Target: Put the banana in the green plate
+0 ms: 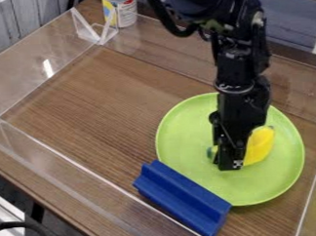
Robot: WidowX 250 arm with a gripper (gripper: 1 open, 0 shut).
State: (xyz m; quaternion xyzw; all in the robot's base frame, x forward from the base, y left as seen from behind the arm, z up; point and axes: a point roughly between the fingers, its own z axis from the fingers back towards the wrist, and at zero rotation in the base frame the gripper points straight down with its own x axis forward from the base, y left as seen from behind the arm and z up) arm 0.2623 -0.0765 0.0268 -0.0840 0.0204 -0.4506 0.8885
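Wood-grain tabletop (108,102) boxed in by clear acrylic walls (29,71), with a white bottle (118,9) sitting behind them.

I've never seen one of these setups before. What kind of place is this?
Probably a robotics lab workbench: a wood-grain table walled in by clear plastic panels, where a black robot arm handles toys, a banana on a green plate.

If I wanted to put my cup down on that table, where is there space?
The wide wooden stretch left of the green plate, running to the clear wall, is bare. The near right is crowded: the gripper stands on the plate with the banana, and the blue block lies at the plate's front edge. A bottle sits beyond the far corner.
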